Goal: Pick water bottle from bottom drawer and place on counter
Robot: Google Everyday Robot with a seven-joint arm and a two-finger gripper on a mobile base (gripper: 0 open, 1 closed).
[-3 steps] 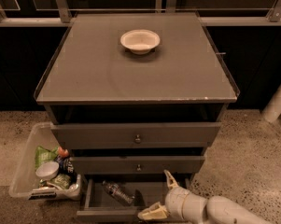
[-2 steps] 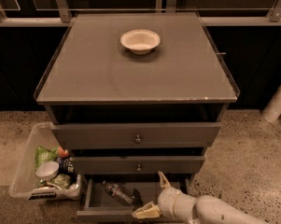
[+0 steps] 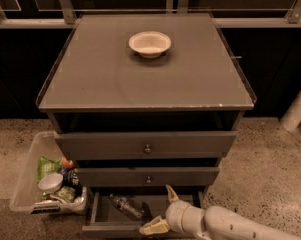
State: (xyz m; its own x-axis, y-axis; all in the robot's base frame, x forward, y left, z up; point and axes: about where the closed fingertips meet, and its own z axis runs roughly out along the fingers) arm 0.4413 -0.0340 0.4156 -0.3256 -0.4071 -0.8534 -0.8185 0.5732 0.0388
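The bottom drawer [image 3: 97, 214] is pulled out at the foot of the grey cabinet. Inside it the water bottle [image 3: 125, 206] lies on its side, cap toward the back left. My gripper [image 3: 160, 209] reaches in from the lower right, open, with one finger [image 3: 171, 194] raised over the drawer and the other [image 3: 152, 228] low at the drawer's front. It hovers just right of the bottle without touching it. The counter [image 3: 180, 79] is the broad grey cabinet top above.
A white bowl [image 3: 150, 43] stands on the counter near its back middle. Two drawers above are partly pulled out, their knobs [image 3: 147, 148] facing me. A clear plastic bin [image 3: 27, 181] of snack packets and a cup sits on the speckled floor at the left.
My gripper and arm have slid left along the drawer front, closer to the water bottle. The bottle lies where it was.
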